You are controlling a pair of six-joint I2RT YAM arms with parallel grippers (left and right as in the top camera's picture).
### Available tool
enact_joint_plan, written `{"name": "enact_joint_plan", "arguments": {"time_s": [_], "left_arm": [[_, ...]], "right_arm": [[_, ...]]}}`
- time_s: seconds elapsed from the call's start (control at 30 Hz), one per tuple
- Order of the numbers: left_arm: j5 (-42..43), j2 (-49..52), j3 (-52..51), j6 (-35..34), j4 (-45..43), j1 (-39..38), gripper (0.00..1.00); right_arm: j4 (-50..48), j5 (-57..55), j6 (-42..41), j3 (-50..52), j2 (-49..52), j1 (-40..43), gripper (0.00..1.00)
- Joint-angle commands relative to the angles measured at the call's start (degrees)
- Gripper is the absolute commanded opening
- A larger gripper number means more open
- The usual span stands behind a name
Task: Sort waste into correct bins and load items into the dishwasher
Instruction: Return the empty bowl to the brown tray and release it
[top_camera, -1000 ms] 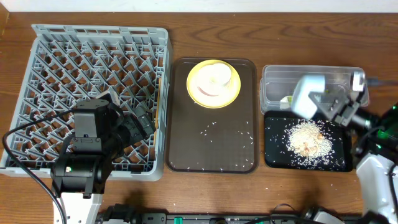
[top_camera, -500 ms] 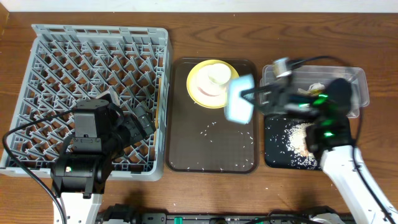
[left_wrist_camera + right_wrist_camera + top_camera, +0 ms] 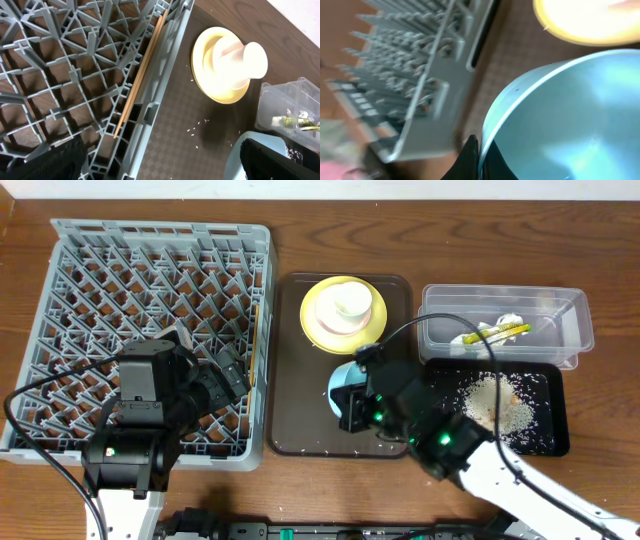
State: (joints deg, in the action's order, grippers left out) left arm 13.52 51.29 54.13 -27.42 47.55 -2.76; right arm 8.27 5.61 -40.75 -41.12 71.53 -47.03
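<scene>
My right gripper (image 3: 358,406) is shut on the rim of the light blue bowl (image 3: 343,385) and holds it over the brown tray. In the right wrist view the fingers (image 3: 480,156) pinch the bowl's rim (image 3: 560,120). The yellow plate (image 3: 343,315) with the white cup (image 3: 350,300) on it sits at the tray's far end. My left gripper (image 3: 228,376) is open and empty over the grey dish rack (image 3: 60,240), near its right wall. The wooden chopsticks (image 3: 142,75) lie along that wall inside the rack.
The clear tub (image 3: 440,340) at the back right holds the snack wrapper (image 3: 490,333) and a white paper scrap (image 3: 510,320). The black tray (image 3: 555,442) in front of it holds a heap of rice (image 3: 495,402). Loose grains lie on the brown tray (image 3: 290,410).
My right arm has swung left with the blue bowl, from over the black tray to over the brown tray. The left arm has not moved.
</scene>
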Motion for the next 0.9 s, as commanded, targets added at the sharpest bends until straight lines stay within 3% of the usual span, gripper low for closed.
{"name": "enact_joint_plan", "arguments": {"time_s": [0.0, 0.27, 0.87], "left_arm": [[-0.33, -0.04, 0.74, -0.33, 0.0, 0.24, 0.99], [-0.33, -0.04, 0.74, -0.33, 0.0, 0.24, 0.99], [-0.33, -0.04, 0.74, -0.33, 0.0, 0.24, 0.99]], "right_arm": [[-0.81, -15.1, 4.9, -0.35, 2.29, -3.82, 0.02], [-3.63, -16.9, 5.22, -0.35, 10.03, -6.29, 0.01], [-4.7, -16.5, 5.25, -0.35, 13.7, -6.29, 0.01]]}}
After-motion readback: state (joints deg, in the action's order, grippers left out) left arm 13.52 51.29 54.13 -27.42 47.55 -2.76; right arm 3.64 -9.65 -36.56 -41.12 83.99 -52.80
